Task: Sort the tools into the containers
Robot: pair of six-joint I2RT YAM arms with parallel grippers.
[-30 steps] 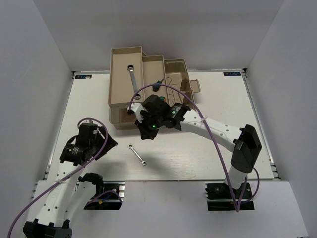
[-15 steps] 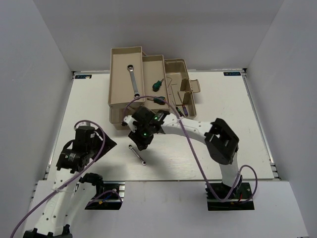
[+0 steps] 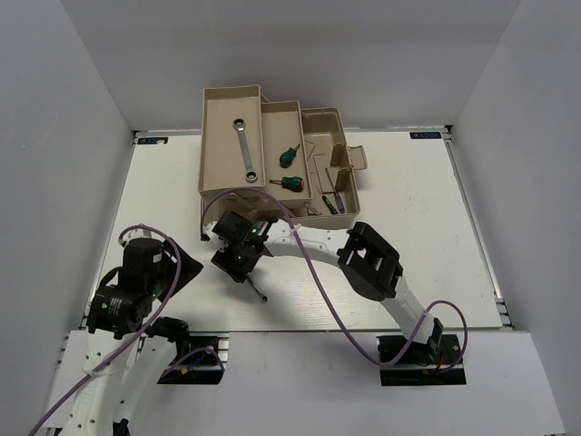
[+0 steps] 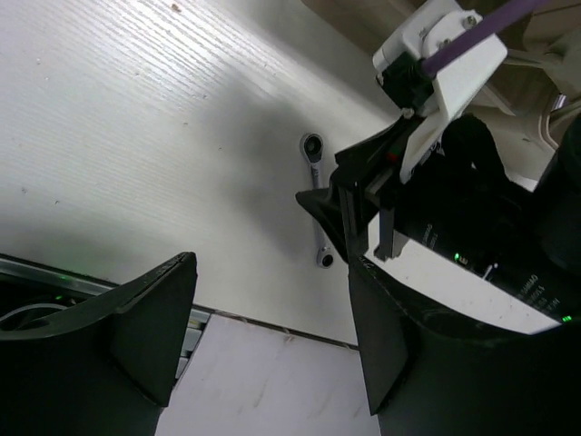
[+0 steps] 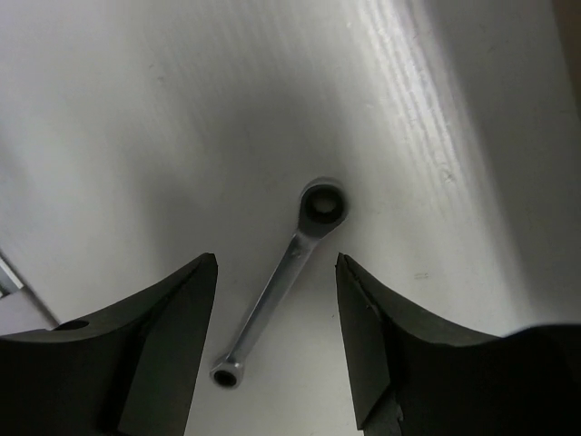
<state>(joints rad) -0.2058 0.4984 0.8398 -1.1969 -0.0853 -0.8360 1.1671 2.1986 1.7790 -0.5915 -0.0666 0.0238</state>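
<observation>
A short silver wrench (image 5: 281, 282) lies flat on the white table, and only its lower end (image 3: 260, 293) shows in the top view. My right gripper (image 5: 276, 263) hangs open directly over it, one finger on each side of the shaft and not touching it; it points down at the table (image 3: 241, 269). The left gripper (image 4: 272, 345) is open and empty at the near left (image 3: 184, 270). The beige toolbox holds a long wrench (image 3: 241, 145) in its left tray (image 3: 207, 145). Two green-handled screwdrivers (image 3: 289, 156) (image 3: 292, 183) lie in the middle tray.
The toolbox's bottom compartment (image 3: 349, 202) holds thin tools, beside the raised lid with its pale handle (image 3: 352, 157). The right arm (image 3: 368, 259) arches across the table's middle. Its purple cable loops over the toolbox front. In the left wrist view the right wrist (image 4: 445, 227) fills the right side.
The right gripper swung from the toolbox front down and left to above the short wrench, and its jaws opened. The left arm drew back toward the near left.
</observation>
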